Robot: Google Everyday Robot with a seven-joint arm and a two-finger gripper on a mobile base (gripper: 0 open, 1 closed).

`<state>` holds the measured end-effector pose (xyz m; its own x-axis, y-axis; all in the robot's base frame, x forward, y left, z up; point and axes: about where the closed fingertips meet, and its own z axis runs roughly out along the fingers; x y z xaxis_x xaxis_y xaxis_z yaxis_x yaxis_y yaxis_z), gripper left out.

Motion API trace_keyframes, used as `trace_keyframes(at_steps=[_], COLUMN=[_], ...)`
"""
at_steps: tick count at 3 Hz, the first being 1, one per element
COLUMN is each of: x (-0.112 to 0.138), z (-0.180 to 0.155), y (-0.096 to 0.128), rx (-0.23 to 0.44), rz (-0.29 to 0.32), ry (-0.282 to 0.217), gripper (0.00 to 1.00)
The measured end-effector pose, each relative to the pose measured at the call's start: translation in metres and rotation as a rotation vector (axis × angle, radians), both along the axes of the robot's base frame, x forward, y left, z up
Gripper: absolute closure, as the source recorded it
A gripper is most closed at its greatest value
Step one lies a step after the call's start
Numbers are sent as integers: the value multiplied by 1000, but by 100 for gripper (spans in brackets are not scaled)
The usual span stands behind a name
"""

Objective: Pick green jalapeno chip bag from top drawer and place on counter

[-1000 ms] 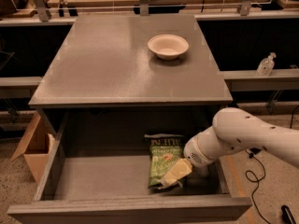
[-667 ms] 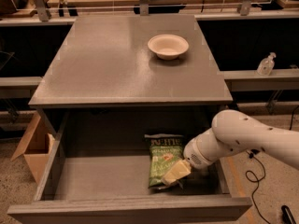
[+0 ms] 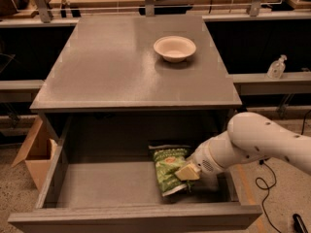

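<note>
Now, one green jalapeno chip bag [image 3: 167, 171] in top drawer [image 3: 107, 184], jaws at it

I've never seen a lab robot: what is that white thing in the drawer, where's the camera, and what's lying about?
The smooth white tube is a robot's single arm; the tan tip is its gripper, down in the open wide grey top drawer, against a crinkly green chip bag on the drawer floor. Whether it grips the bag, I cannot tell. The one camera looks down from the front. On the flat grey counter above stands a white bowl. A brown cardboard box sits beside the drawer.
</note>
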<state>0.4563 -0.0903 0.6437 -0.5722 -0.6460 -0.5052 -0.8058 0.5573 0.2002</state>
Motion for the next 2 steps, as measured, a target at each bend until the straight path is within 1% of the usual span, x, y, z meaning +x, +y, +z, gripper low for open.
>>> trace_keyframes(at_steps=[1,2], x=[-15,-31], z=[52,100], y=[9,15], rx=[51,116], rz=[60,151], ry=[-94,-192], gripper=[88,100])
